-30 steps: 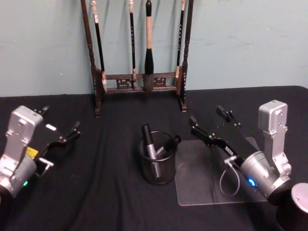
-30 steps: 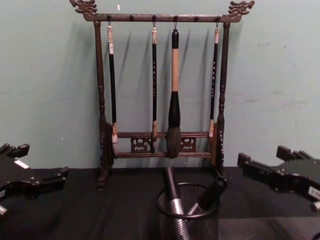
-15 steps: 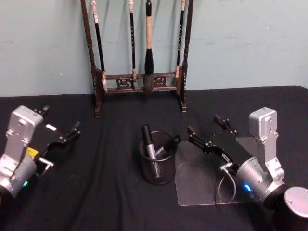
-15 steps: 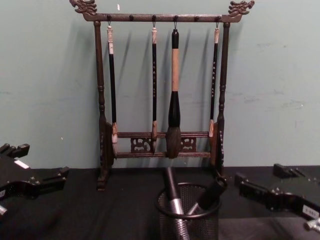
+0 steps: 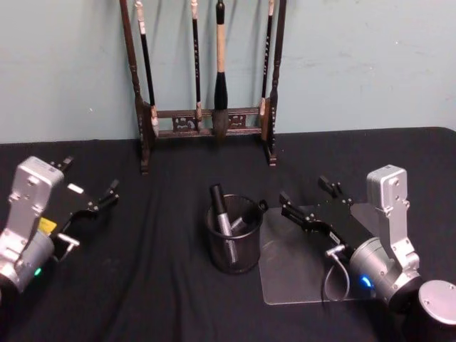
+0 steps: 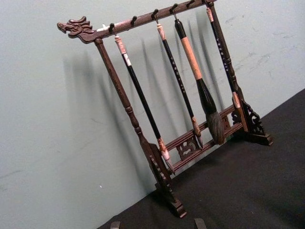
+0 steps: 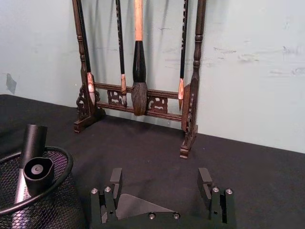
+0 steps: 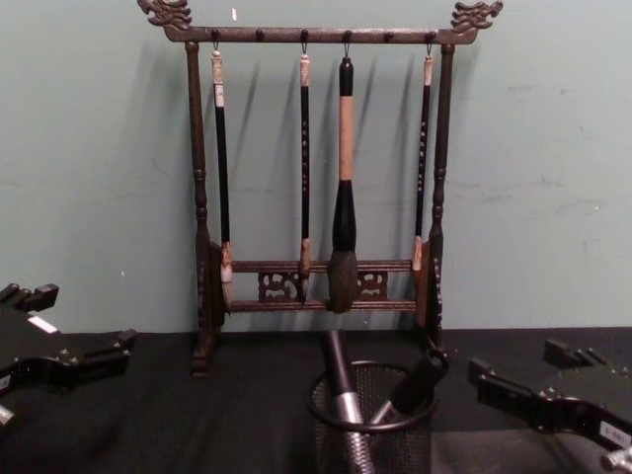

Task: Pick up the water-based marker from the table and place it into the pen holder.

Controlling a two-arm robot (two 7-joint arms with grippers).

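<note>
The pen holder [image 5: 233, 246], a black wire-mesh cup, stands on the black table [image 5: 157, 285] near the middle. Two dark markers stand in it. One is upright with a silver band [image 5: 220, 211]; the other [image 5: 249, 214] leans to the right. I cannot tell which of them is the water-based marker. My right gripper [image 5: 305, 192] hovers open and empty just right of the holder. In the right wrist view its fingers [image 7: 116, 177] frame bare table, with the holder's rim [image 7: 63, 175] beside them. My left gripper [image 5: 90, 178] is parked open at the far left.
A tall dark wooden brush rack [image 5: 206, 117] with several hanging brushes stands at the back against the wall. A greyer mat patch [image 5: 296, 274] lies under my right gripper. My right arm's grey base [image 5: 436, 298] sits at the lower right corner.
My right gripper has come straight down a little, staying open and empty. The holder, its markers and the left arm have not moved.
</note>
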